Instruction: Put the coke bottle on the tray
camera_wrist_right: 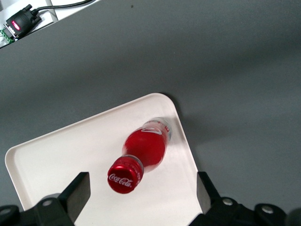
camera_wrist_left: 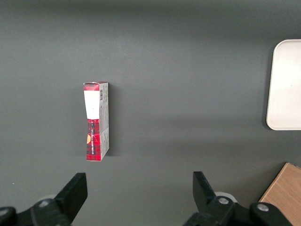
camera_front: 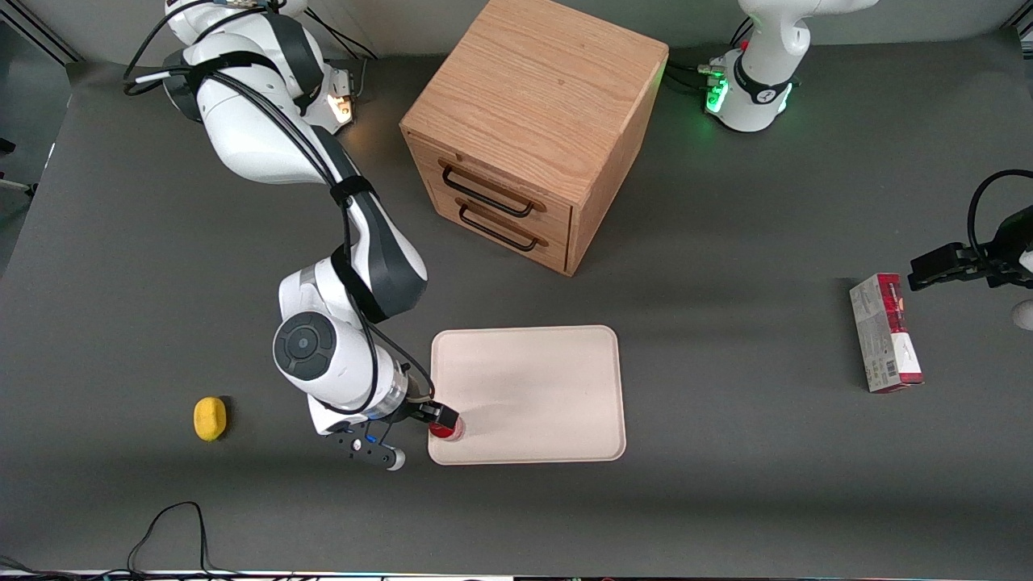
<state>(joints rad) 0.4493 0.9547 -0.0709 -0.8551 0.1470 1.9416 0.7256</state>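
The coke bottle (camera_front: pixel 446 427) stands upright on the cream-pink tray (camera_front: pixel 533 387), in the tray's corner nearest the front camera and toward the working arm's end. In the right wrist view I look down on its red cap and red body (camera_wrist_right: pixel 141 153), standing on the tray (camera_wrist_right: pixel 66 160) close to the rim. My gripper (camera_front: pixel 436 418) hovers directly over the bottle. Its fingers are wide open (camera_wrist_right: pixel 142 190), one on each side of the cap, and touch nothing. The tray's edge also shows in the left wrist view (camera_wrist_left: pixel 287 84).
A wooden two-drawer cabinet (camera_front: pixel 533 121) stands farther from the front camera than the tray. A yellow lump (camera_front: pixel 210 418) lies toward the working arm's end. A red-and-white carton (camera_front: pixel 885 332) lies toward the parked arm's end and shows in the left wrist view (camera_wrist_left: pixel 96 120).
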